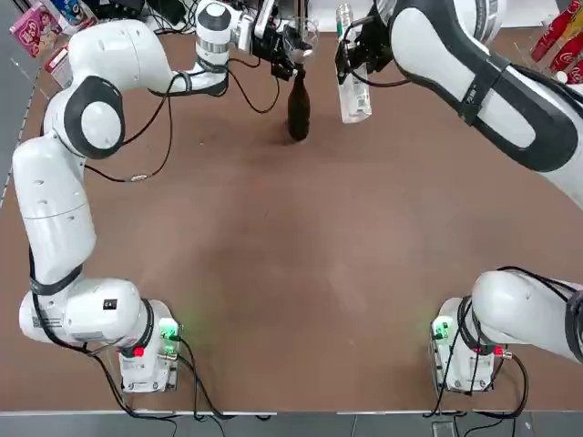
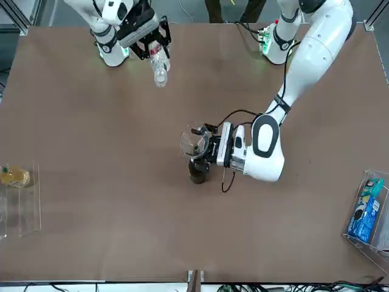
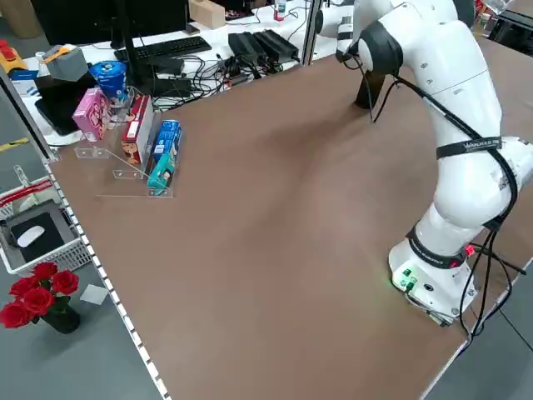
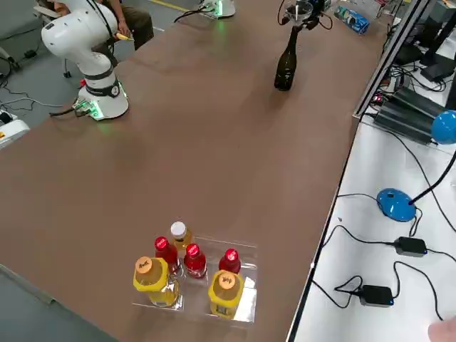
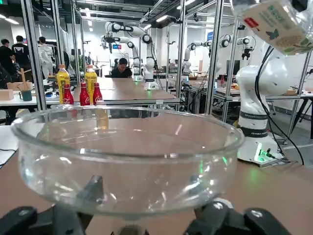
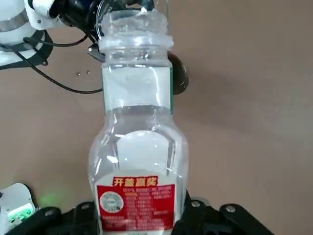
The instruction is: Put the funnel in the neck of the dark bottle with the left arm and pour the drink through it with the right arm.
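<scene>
Funnel (image 5: 129, 161), clear & wide-mouthed, sits at the top of the dark bottle (image 4: 286, 63), spout down at the neck. The bottle stands upright on the table (image 1: 273, 255), far side from the arm bases, approx. midway between them. L. gripper (image 5: 149, 205) is up at the neck, fingers apart, one on either side of the spout area. R. gripper (image 6: 139, 215) is clamped on the drink (image 6: 139, 147), a clear plastic btl. w/ a red-and-white label, no cap on its mouth. That btl. is held tilted, mouth end pointing away from the bases, to the right of the funnel & apart from it. Right arm (image 1: 510, 91) reaches in from its own side.

Clear tray (image 4: 246, 303) on the right holds red btls. (image 4: 194, 261) plus yellow ones (image 4: 226, 293); another tray (image 3: 125, 175) on the left has boxes, incl. a blue one (image 3: 166, 142).
</scene>
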Motion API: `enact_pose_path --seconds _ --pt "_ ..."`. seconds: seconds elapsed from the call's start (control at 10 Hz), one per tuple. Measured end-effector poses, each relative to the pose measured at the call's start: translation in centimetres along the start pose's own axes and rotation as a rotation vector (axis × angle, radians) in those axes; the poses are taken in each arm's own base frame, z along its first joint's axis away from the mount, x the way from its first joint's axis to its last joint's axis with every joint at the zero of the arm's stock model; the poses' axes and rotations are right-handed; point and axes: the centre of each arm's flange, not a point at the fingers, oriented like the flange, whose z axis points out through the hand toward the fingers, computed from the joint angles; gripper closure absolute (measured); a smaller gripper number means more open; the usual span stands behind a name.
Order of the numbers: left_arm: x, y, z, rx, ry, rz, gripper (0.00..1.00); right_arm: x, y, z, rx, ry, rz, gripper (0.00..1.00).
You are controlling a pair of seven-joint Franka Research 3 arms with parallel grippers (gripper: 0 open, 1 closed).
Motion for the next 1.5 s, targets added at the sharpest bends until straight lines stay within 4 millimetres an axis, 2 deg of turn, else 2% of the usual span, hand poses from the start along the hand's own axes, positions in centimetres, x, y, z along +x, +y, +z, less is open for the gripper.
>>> enact_pose_path --seconds 0.2,0.4,0.6,0.7,1.0,1.2,1.3,1.5 --pt "0.0 -0.1 -0.3 0.004 0.0 -0.001 0.23 0.1 -0.9 0.9 -0.01 -0.006 0.0 0.47" --pt "-0.2 -0.2 -0.6 0.008 0.002 -0.004 0.37 0.6 -2.6 1.6 -0.049 -0.003 0.024 0.47" --pt "-0.6 -0.2 -0.8 0.011 0.004 -0.009 0.48 2.1 -3.7 2.4 -0.069 -0.005 0.058 0.47" --pt "-0.6 -0.3 -1.0 0.012 0.005 -0.01 0.57 3.0 -3.8 3.1 -0.073 -0.012 0.076 0.47" --pt "-0.6 -0.3 -1.2 0.016 0.006 -0.011 0.73 4.8 -3.9 6.1 -0.08 -0.054 0.104 0.47" --pt "-0.6 -0.5 -1.6 0.025 0.014 -0.015 0.85 5.8 -4.4 7.5 -0.064 -0.076 0.123 0.47" --pt "-0.5 -0.4 -1.5 0.024 0.017 -0.015 0.89 6.4 -4.5 8.0 -0.053 -0.085 0.126 0.47" --pt "-0.5 -0.4 -1.5 0.024 0.018 -0.015 0.9 6.9 -4.6 9.0 -0.04 -0.104 0.132 0.47"
